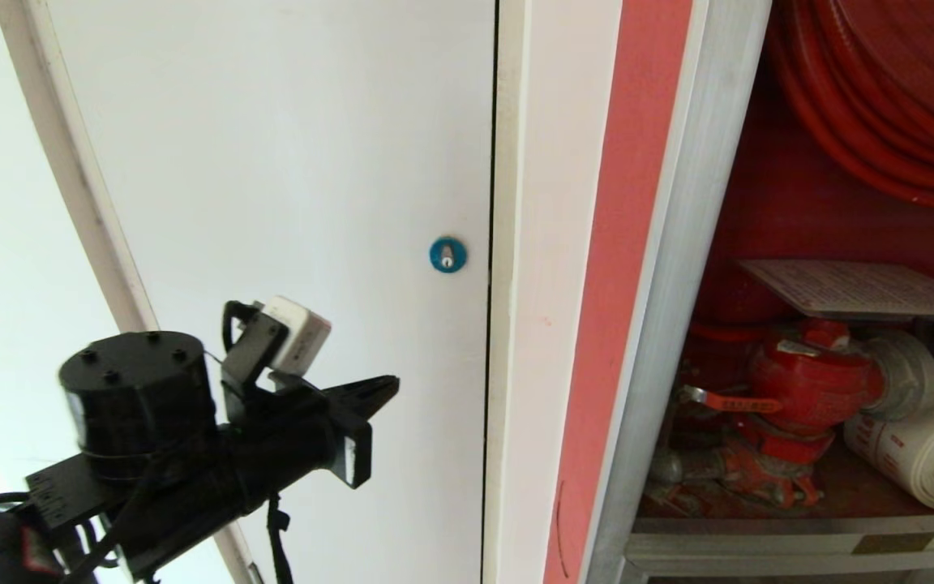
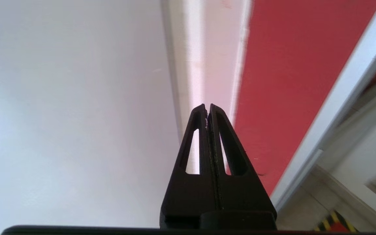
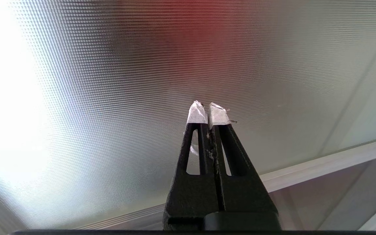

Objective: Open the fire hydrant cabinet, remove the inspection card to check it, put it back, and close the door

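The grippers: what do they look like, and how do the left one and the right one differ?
Both are matte black, with two tapering fingers, each pierced by a long slot. The left gripper has bare black tips; the right gripper has white tape around its tips. A small white box and black cables sit on the left arm.

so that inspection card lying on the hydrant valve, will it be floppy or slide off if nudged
The inspection card looks thin and flat, so probably light and somewhat bendy. It rests loosely atop the red hydrant valve, overhanging it, so a nudge would likely slide or tip it off.
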Robot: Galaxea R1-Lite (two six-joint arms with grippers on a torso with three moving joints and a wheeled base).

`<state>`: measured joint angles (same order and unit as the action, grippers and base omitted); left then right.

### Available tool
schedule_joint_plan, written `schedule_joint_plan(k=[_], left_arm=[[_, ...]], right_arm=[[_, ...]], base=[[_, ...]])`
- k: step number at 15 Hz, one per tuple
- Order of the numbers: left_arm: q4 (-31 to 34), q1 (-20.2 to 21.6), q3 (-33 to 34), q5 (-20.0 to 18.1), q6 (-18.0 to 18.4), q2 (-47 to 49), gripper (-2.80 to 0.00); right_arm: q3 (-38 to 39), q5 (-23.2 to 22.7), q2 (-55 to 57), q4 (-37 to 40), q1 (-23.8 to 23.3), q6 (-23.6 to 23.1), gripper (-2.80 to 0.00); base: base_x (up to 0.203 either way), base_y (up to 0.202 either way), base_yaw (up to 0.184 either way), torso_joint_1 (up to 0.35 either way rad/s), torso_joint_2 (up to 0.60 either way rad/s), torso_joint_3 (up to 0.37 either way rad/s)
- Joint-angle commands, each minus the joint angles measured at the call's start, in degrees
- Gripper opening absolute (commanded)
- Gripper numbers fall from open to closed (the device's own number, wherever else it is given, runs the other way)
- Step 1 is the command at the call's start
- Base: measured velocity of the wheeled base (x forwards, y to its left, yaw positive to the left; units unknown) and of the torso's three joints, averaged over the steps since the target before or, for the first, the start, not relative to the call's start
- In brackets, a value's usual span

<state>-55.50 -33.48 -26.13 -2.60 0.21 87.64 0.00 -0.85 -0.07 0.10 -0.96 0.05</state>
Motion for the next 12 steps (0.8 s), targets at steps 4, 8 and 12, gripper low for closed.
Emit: schedule_joint_plan(k=[4, 8, 12], left_arm=[[-0.2, 6.6, 7.6, 7.4, 2.6, -17.4, -2.8], [0.0, 18.9, 9.7, 15.7, 10.8, -26.4, -2.8], [6.5, 24.3, 14.7, 18.2, 12.2, -43.2, -2.8]], right_arm=[[0.0, 0.0, 0.1, 0.0, 0.0, 0.0, -2.8], [0.0, 0.0, 0.1, 0.0, 0.0, 0.0, -2.8], [0.0, 0.0, 0.1, 0.0, 0.0, 0.0, -2.8]], base=[[0.0, 0.0, 0.0, 0.0, 0.0, 0.0], [0.0, 0.0, 0.0, 0.0, 0.0, 0.0], [0.0, 0.0, 0.0, 0.0, 0.0, 0.0]])
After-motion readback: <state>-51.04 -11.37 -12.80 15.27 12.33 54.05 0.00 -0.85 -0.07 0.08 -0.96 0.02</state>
